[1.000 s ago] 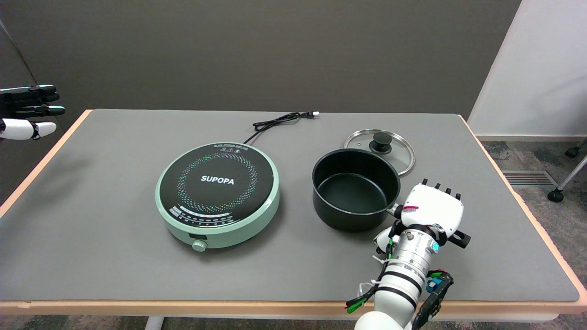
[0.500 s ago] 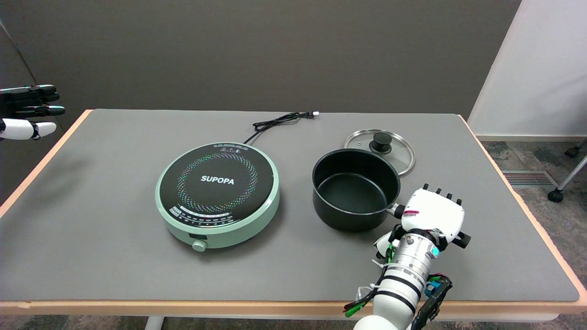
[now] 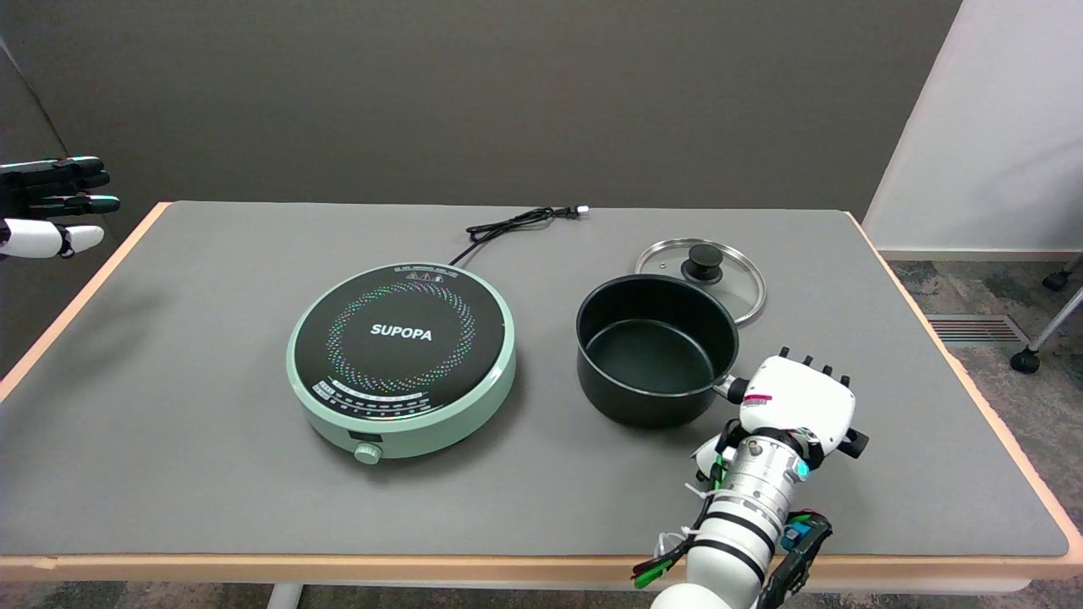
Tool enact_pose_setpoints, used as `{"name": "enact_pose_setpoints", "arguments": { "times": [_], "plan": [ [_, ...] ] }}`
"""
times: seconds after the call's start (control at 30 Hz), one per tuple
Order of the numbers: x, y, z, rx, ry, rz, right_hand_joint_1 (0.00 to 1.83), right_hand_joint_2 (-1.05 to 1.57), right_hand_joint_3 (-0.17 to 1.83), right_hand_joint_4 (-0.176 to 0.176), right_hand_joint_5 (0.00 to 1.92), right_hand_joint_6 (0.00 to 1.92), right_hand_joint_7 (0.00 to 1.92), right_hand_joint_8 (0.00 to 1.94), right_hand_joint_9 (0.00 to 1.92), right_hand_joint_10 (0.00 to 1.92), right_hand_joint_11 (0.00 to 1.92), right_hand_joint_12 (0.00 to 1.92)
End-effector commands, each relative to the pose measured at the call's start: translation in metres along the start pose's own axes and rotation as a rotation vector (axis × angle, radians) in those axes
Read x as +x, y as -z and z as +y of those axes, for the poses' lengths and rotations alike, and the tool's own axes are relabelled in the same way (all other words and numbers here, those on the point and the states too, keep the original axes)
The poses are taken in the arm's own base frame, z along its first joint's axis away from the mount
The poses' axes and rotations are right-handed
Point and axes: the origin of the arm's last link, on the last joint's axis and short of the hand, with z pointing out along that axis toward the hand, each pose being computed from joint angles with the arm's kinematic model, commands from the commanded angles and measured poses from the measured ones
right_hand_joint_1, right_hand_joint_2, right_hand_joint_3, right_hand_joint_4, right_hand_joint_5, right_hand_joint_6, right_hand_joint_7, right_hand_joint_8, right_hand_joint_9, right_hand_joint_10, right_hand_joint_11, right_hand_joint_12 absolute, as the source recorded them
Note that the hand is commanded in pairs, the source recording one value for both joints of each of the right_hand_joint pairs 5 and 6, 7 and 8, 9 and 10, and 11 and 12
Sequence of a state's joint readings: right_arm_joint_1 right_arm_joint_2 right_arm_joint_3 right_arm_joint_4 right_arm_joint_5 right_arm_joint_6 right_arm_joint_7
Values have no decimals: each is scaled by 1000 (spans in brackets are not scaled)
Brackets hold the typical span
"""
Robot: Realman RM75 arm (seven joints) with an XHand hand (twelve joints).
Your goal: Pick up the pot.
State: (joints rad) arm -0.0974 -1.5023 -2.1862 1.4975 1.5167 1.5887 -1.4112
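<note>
Our right hand (image 3: 795, 399) covers the pot (image 3: 656, 348) handle at its near right; grip unclear. Next: lift.

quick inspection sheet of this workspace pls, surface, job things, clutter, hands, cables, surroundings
surface: grey table with a pale wood edge, nothing spilled on it.
job's things: black pot upright and empty, resting on the table; its handle points toward the near right and is covered by the hand.
clutter: green hot plate left of the pot; glass lid lying flat behind the pot.
hands: right hand sits over the pot's handle, back of the hand up; fingers hidden, so a grip cannot be confirmed.
cables: black power cord runs from the hot plate toward the far edge, plug loose on the table.
surroundings: dark wall behind, white panel and carpet at right.
</note>
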Motion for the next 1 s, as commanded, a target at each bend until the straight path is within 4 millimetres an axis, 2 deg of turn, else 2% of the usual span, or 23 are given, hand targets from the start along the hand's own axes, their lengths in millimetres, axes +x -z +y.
{"name": "enact_pose_setpoints", "arguments": {
  "times": [0.03,0.13,0.23,0.3,0.37,0.4,0.47,0.57,0.8,1.0],
  "plan": [
    [0,0,0,-1,0,-2,1229,33,1263,-43,1284,1284,1284,1284,1284,1284,1284,1284],
    [0,0,0,1,0,-1,1264,155,1025,-67,1377,1377,1377,1377,1377,1377,1377,1377],
    [1,-1,0,-1,-2,0,1276,226,917,-84,1449,1449,1449,1449,1449,1449,1449,1449],
    [1,-1,0,-3,-7,-2,1282,328,808,-104,1583,1583,1583,1583,1583,1583,1583,1583],
    [1,-1,1,-7,-15,-5,1277,381,766,-93,1674,1674,1674,1674,1674,1674,1674,1674],
    [1,-2,1,-9,-19,-6,1266,411,733,-69,1758,1758,1758,1758,1758,1758,1758,1758],
    [2,-2,1,-12,-20,-4,1257,434,684,-46,1833,1833,1833,1833,1833,1833,1833,1833],
    [4,-3,1,-9,-21,5,1264,436,585,-33,1879,1879,1879,1879,1879,1879,1879,1879],
    [4,-5,1,-7,-19,13,1321,312,623,-35,1878,1878,1878,1878,1878,1878,1878,1878],
    [4,-7,3,-21,-26,4,1274,466,689,-43,1868,1868,1868,1868,1868,1868,1868,1868]
  ]
}}
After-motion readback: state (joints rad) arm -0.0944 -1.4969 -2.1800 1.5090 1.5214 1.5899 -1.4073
